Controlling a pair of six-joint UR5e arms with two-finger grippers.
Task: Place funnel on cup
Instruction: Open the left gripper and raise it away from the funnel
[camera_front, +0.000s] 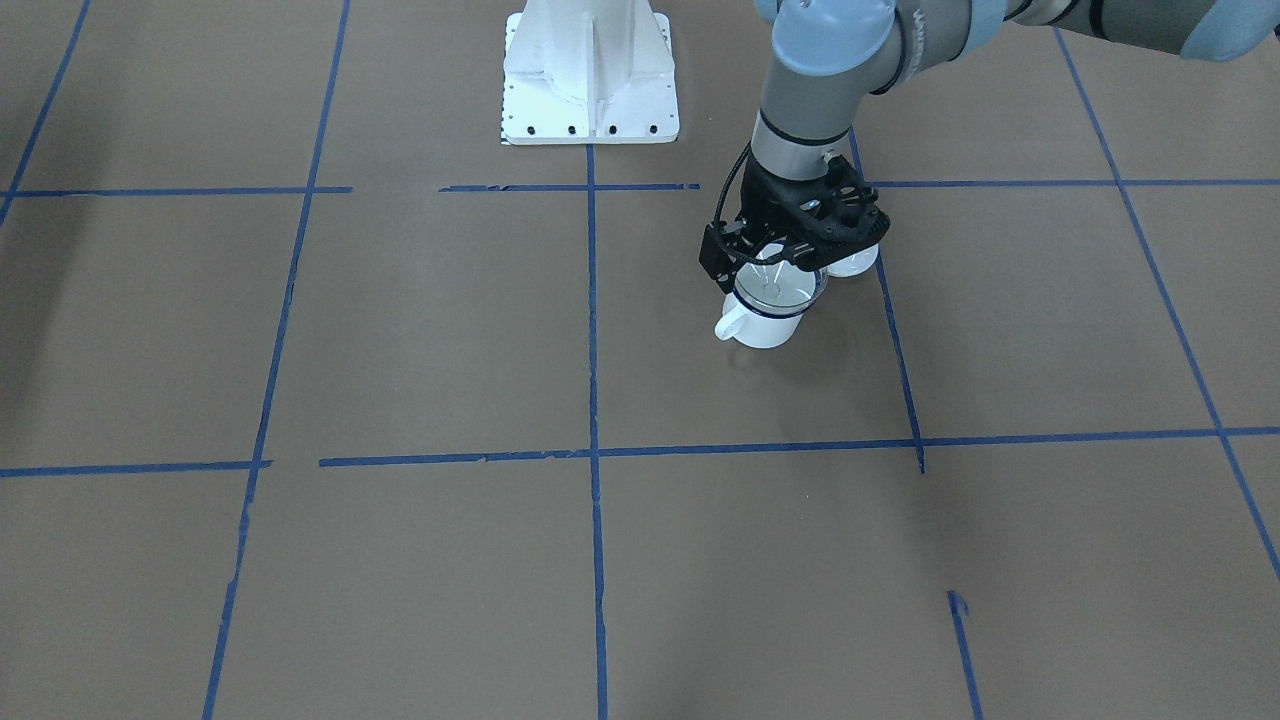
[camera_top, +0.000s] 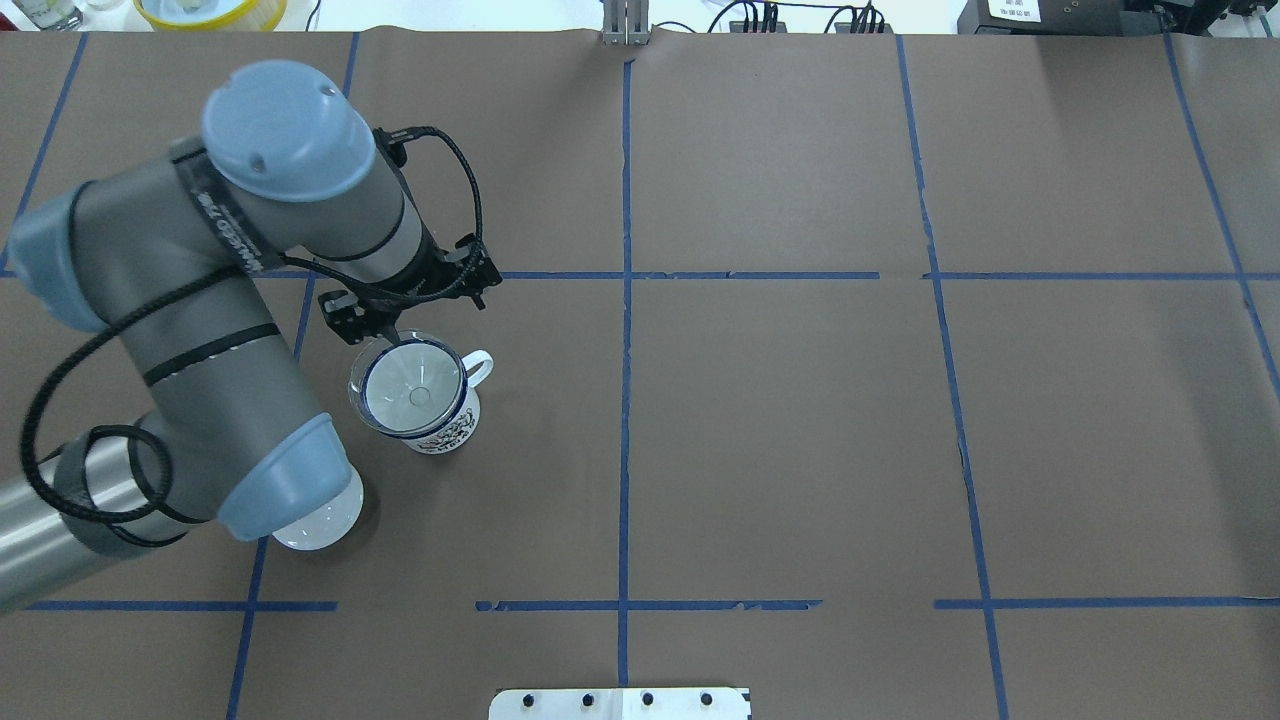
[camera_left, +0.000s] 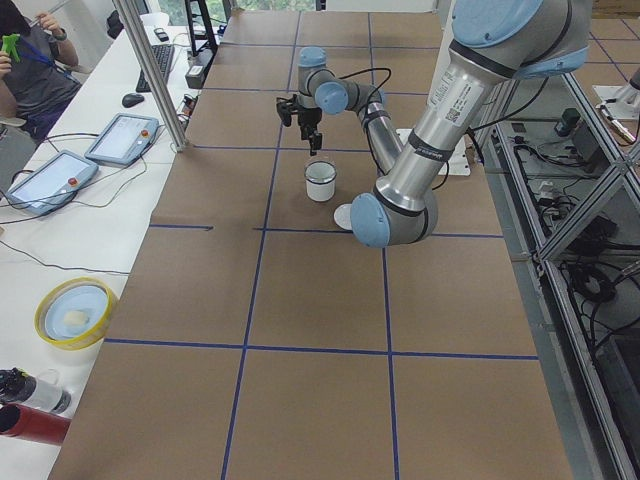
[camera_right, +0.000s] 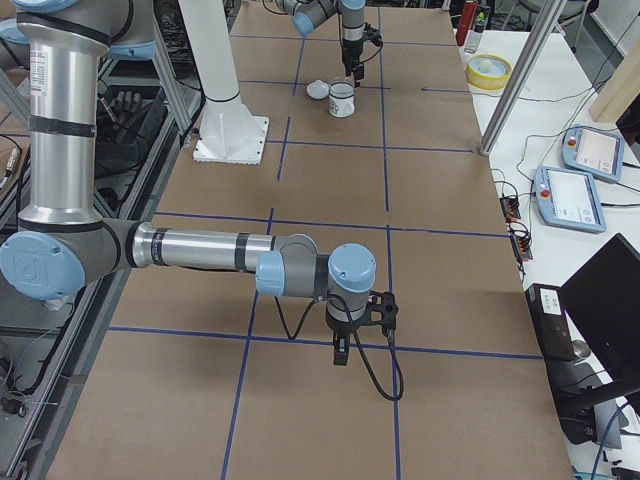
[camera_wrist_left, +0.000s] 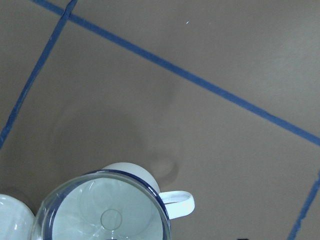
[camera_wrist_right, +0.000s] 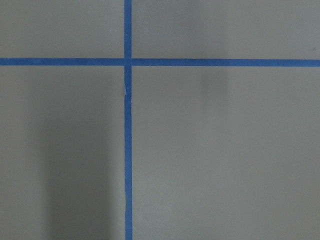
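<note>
The white enamel cup (camera_top: 445, 428) with a dark blue rim stands on the brown table, its handle (camera_top: 480, 366) pointing away from the robot's left arm. The clear funnel (camera_top: 408, 388) sits in the cup's mouth, spout down; both also show in the front view, funnel (camera_front: 775, 290) over cup (camera_front: 765, 330). My left gripper (camera_top: 392, 335) hangs over the funnel's rim on the far side, its fingers opening. The left wrist view shows the funnel (camera_wrist_left: 102, 210) in the cup from above. My right gripper (camera_right: 340, 355) shows only in the exterior right view, low over bare table, and it is open.
A round white lid (camera_top: 318, 522) lies beside the cup, partly under the left arm's elbow; it also shows in the front view (camera_front: 855, 263). The white robot base (camera_front: 590, 75) stands at the table's robot side. A yellow bowl (camera_top: 210, 10) sits beyond the far edge.
</note>
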